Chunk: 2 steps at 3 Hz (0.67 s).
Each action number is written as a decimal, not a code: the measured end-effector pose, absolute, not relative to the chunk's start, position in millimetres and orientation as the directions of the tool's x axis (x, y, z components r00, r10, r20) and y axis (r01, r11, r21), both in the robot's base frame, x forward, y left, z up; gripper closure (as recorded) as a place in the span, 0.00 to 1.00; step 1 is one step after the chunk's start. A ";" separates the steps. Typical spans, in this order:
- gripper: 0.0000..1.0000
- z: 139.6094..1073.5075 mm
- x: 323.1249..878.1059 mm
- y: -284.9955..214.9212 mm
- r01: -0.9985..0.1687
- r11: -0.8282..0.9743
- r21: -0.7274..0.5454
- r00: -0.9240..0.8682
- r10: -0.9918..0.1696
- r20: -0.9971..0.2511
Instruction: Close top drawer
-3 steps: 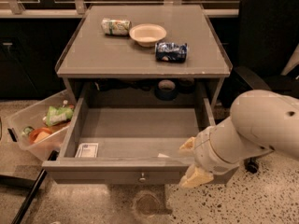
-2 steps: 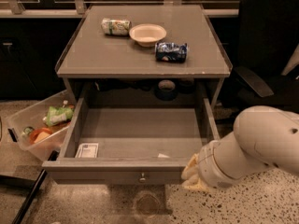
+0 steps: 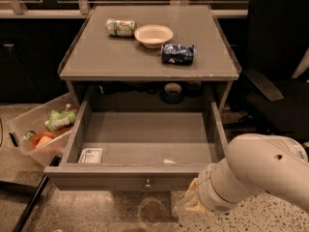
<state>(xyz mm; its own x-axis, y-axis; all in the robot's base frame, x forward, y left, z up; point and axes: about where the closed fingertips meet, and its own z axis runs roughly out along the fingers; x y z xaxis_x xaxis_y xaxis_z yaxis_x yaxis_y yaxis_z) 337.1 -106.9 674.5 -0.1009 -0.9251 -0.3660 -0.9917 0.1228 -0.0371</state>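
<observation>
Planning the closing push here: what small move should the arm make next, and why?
Probably shift the gripper left and slightly up, toward the knob at the middle of the top drawer front, then push. The drawer stands pulled far out, and the gripper sits low by the front's right end, where a push could skew it.

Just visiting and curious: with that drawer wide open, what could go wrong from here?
The tool sits low at the right end of the top drawer, far from its knob; pushing there might skew and jam it. The arm covers most of the tool, so a slip off that corner could go unseen.
</observation>
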 end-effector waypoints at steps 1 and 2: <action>1.00 674.5 337.1 -106.8 -0.992 0.123 -0.037 -0.101 -0.925 -0.366; 1.00 665.6 340.7 -100.8 -0.993 0.104 -0.047 -0.082 -0.936 -0.342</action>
